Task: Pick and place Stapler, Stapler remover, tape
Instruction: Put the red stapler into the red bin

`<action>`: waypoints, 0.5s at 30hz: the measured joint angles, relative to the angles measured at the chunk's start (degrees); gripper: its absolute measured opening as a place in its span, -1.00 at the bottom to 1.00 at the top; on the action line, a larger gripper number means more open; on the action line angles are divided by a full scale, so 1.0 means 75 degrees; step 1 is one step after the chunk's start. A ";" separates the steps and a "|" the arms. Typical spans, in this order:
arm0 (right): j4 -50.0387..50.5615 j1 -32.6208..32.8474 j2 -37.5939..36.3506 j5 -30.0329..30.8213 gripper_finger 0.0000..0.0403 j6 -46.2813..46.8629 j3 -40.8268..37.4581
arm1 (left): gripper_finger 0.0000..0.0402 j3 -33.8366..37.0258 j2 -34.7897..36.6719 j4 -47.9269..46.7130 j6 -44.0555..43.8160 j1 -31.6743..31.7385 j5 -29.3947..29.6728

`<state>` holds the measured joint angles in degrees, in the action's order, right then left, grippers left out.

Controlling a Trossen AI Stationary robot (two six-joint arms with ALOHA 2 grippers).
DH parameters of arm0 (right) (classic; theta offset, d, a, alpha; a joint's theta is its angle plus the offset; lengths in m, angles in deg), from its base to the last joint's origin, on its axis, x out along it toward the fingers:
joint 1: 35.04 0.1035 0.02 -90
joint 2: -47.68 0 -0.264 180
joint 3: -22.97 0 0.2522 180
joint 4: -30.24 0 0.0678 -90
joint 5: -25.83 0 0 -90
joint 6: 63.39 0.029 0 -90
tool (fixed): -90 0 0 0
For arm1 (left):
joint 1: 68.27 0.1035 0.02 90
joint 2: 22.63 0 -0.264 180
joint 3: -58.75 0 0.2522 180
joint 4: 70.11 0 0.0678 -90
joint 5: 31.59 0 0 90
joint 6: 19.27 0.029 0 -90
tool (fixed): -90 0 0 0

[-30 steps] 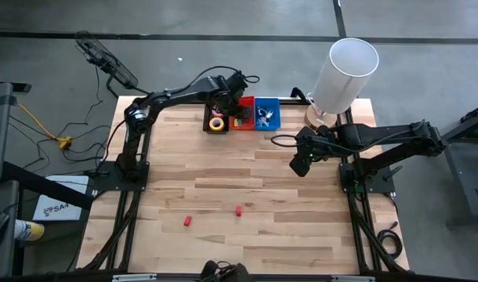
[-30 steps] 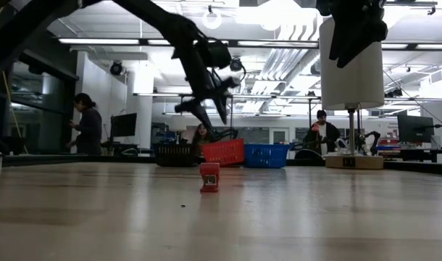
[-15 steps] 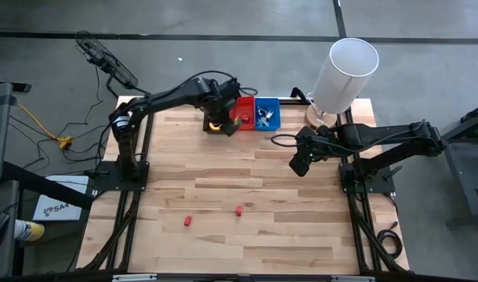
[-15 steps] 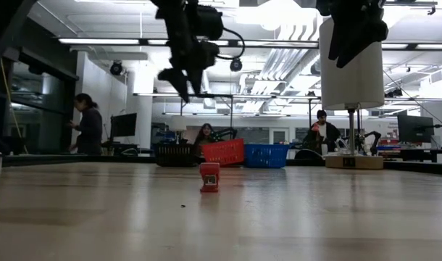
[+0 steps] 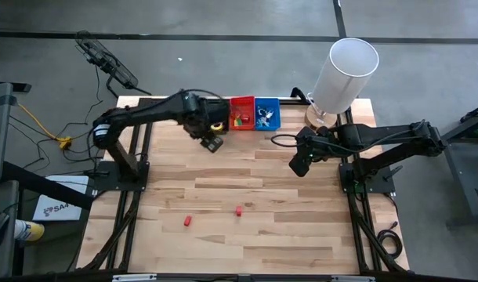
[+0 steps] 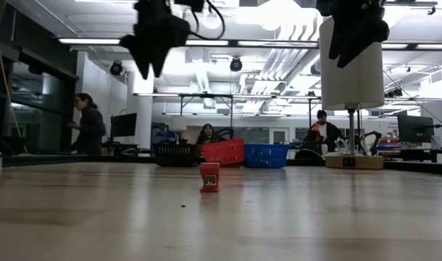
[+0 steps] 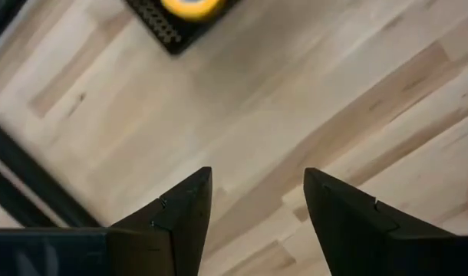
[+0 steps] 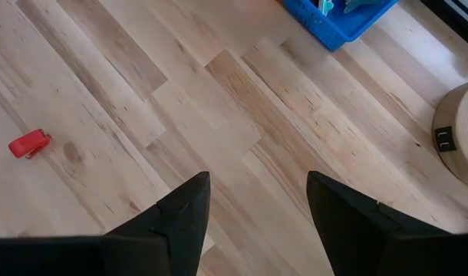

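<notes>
A yellow tape roll lies in the black basket at the table's far edge, next to a red basket and a blue basket. Two small red things lie on the bare wood nearer the front; I cannot tell whether they are the stapler or the stapler remover. My left gripper hangs open, high over the wood just in front of the black basket, with nothing between its fingers. My right gripper waits open above the table's right half.
A tall white cylinder on a round wooden base stands at the far right corner. The blue basket holds several small items. People stand in the room beyond the table.
My left gripper has left the baskets at the far edge, risen, and swung toward the table's left and near side, tipping to point more steeply down. It stays open and carries nothing.
</notes>
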<state>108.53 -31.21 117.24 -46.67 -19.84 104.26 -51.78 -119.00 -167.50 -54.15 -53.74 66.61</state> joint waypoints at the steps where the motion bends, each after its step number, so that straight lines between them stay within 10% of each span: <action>1: 0.0000 0.0000 0.0000 0.0013 0.04 -0.0003 0.0000 | 0.00 0.0184 0.0155 0.0002 -0.0209 -0.0143 0.0049; 15: -0.0029 0.0003 0.0000 0.0044 0.04 -0.0070 0.0000 | 0.00 0.2746 0.1569 0.0410 -0.3229 -0.2078 -0.0578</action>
<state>108.32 -31.19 117.24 -46.34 -20.37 104.26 -31.18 -107.23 -164.43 -78.37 -69.33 62.28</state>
